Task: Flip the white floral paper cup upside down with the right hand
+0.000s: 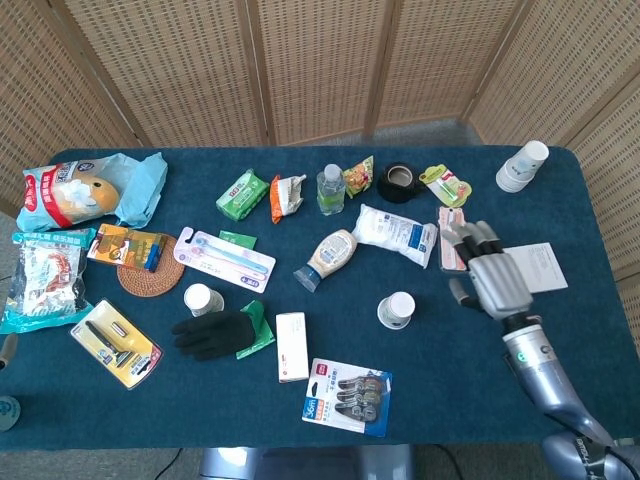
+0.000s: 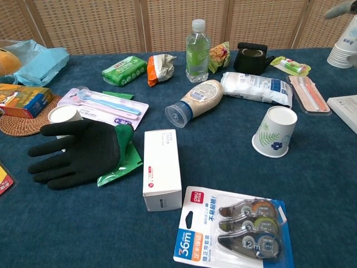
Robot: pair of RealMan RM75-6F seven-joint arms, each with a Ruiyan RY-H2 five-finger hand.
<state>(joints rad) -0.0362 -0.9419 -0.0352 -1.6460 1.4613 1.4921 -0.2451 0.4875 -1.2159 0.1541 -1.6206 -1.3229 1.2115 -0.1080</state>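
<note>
1. The fingers (image 1: 470, 238) of the right hand (image 1: 490, 275) are spread and hold nothing; the hand hangs raised above the blue table (image 1: 430, 390), apart from the cup.
2. The white floral paper cup (image 2: 273, 132) sits mouth-down on the cloth, closed base up, near the mayonnaise bottle (image 2: 195, 102) and the correction-tape pack (image 2: 231, 228).
3. In the head view the cup lies to the left of the right hand and nearer the robot, its long axis upright.
4. The left hand is out of sight; judged from the cup standing mouth-down and clear of the right hand, the flip looks done.
</note>
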